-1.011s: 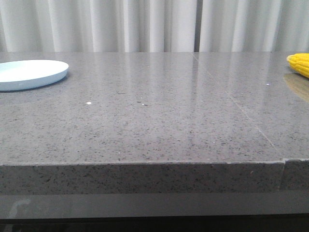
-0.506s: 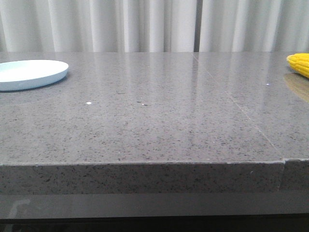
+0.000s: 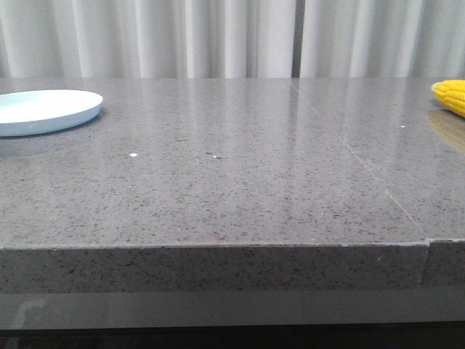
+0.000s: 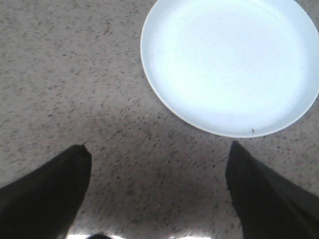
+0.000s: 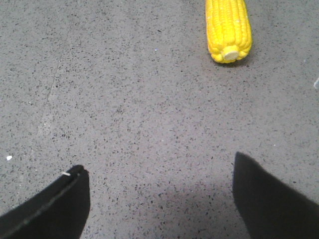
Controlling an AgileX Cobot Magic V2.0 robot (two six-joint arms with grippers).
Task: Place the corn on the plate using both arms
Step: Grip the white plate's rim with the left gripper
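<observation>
Nothing in the front view differs from a second ago: the grey speckled stone table (image 3: 232, 182) shows the same glossy reflections, the plate (image 3: 43, 111) sits at the same spot at its far left, and the corn (image 3: 452, 96) lies at the same spot at the far right edge of the picture, well apart from the plate. Neither arm shows in the front view; each is seen only through its own wrist camera. The left gripper (image 4: 157, 172) hangs over bare table just beside the plate (image 4: 229, 64), its two dark fingers (image 4: 47, 191) spread wide with nothing between them but stone. The right gripper (image 5: 159, 191) hangs over the table likewise, its black fingers (image 5: 50, 206) wide apart and empty, the corn (image 5: 228, 29) lying on the surface beyond them and off toward one finger's side, its pale stub end turned toward the camera. The table is polished stone, grey with fine black flecks, with a thin seam running across the top and a thick front edge. White pleated curtains (image 3: 218, 36) hang behind it. The plate is round, shallow, pale blue-white, smooth, with a low rim and one small dark speck near its edge. The corn is bright yellow, with neat rows of kernels. A few small white crumbs (image 3: 133, 155) lie on the table.
</observation>
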